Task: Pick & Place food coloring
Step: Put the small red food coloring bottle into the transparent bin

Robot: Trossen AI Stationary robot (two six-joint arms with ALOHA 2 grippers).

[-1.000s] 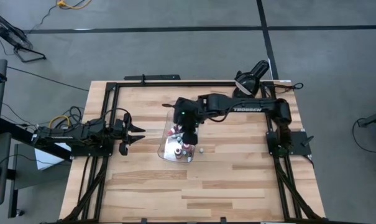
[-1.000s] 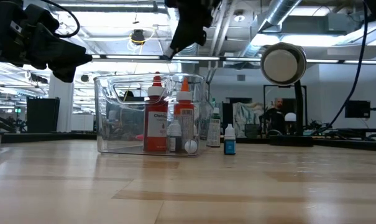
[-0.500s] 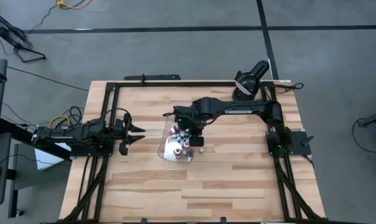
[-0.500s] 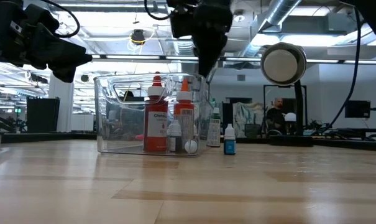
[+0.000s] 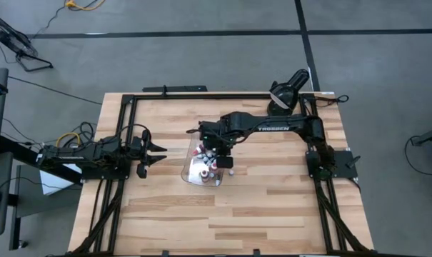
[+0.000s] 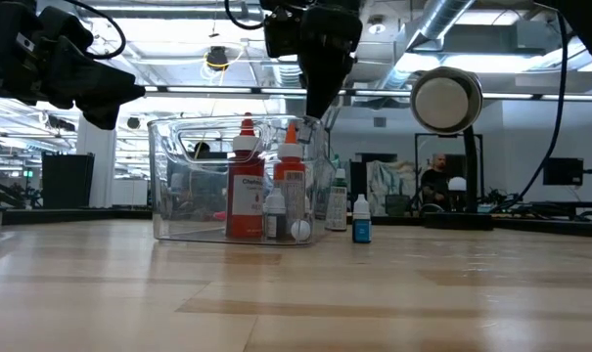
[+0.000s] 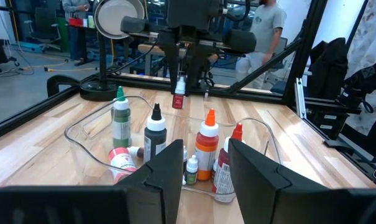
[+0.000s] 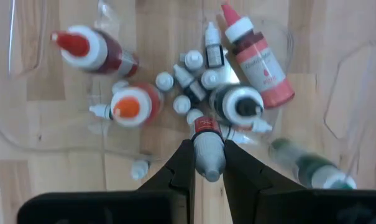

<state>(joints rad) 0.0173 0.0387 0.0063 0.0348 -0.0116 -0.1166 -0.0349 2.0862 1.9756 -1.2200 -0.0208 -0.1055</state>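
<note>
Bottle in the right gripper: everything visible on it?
The small bottle is pinched between the right gripper fingers, hanging cap-up above the clear tray. It has a pale, plastic-looking body and a red label band. Only the fingers touch it; it hangs clear of the bottles standing in the tray.

Light wood-plank table [image 5: 201, 214] on grey concrete floor [image 5: 201, 57] crossed by dark tape lines [image 5: 301, 21]. Far side: open workshop with exposed ceiling ducts [image 6: 452, 24] (strip lights on), desks, monitors [image 6: 560, 171], and a person [image 6: 435, 176] standing well back.
</note>
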